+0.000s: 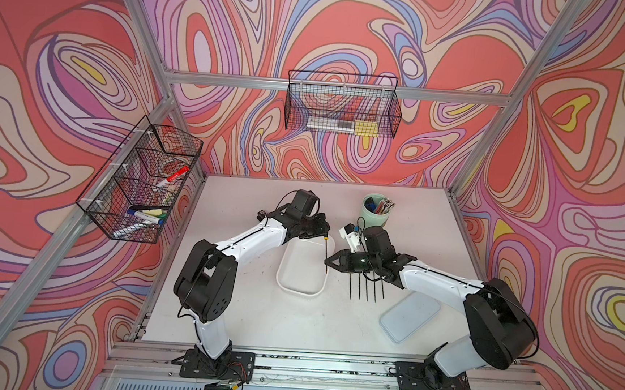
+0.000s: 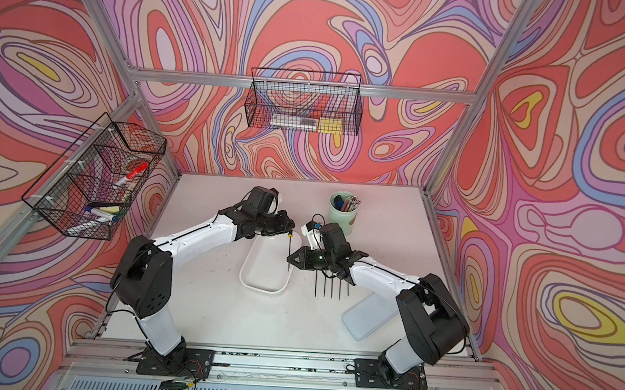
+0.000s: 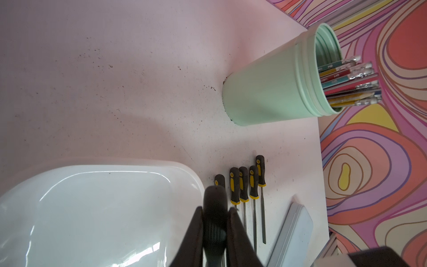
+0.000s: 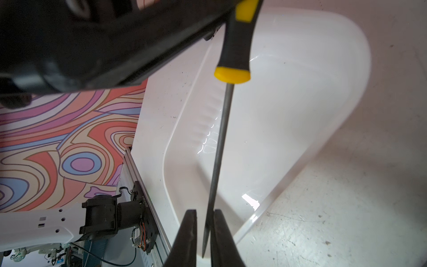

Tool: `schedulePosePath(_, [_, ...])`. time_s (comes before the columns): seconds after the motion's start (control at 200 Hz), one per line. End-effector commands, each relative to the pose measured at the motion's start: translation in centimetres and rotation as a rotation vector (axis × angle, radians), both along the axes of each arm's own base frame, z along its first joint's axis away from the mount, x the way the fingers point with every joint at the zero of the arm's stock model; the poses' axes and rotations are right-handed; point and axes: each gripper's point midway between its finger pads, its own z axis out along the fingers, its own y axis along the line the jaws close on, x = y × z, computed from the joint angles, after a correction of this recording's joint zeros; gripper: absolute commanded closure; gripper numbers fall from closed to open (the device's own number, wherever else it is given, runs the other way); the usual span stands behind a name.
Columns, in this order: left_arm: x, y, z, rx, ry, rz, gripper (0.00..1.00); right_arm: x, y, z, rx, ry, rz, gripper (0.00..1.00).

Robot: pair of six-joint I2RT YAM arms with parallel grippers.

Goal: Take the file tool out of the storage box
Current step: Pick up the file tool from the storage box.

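Plastic storage box [image 1: 299, 274] gleams; file tool [image 1: 326, 252] tapers.

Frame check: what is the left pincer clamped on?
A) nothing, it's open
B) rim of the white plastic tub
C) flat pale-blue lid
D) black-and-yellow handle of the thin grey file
D: the left pincer is shut on the thin grey metal file at its black-and-yellow handle. The file hangs above the shallow white plastic tub, and the right pincer flanks its shaft near the tip.
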Motion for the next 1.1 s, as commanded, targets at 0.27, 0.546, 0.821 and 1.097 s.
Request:
schedulePosePath(0.27, [-0.3, 0.1, 2.0, -0.056, -0.035, -0.008, 0.93, 0.3, -0.3, -0.5, -0.018, -0.013, -0.011, 0.79])
schedulePosePath(0.546, [-0.3, 0.0, 2.4, -0.079, -0.038, -0.013, 0.93, 0.3, -0.1, -0.4, -0.010, -0.009, -0.008, 0.84])
schedulePosePath(0.821, [-0.5, 0.1, 2.2, -0.090, -0.033, -0.020, 0.94, 0.5, 0.0, -0.3, -0.004, -0.009, -0.011, 0.94])
schedulePosePath(1.097, [-0.3, -0.2, 3.1, -0.149, -0.045, -0.049, 0.82, 0.7, -0.7, 0.1, -0.022, -0.011, -0.060, 1.00])
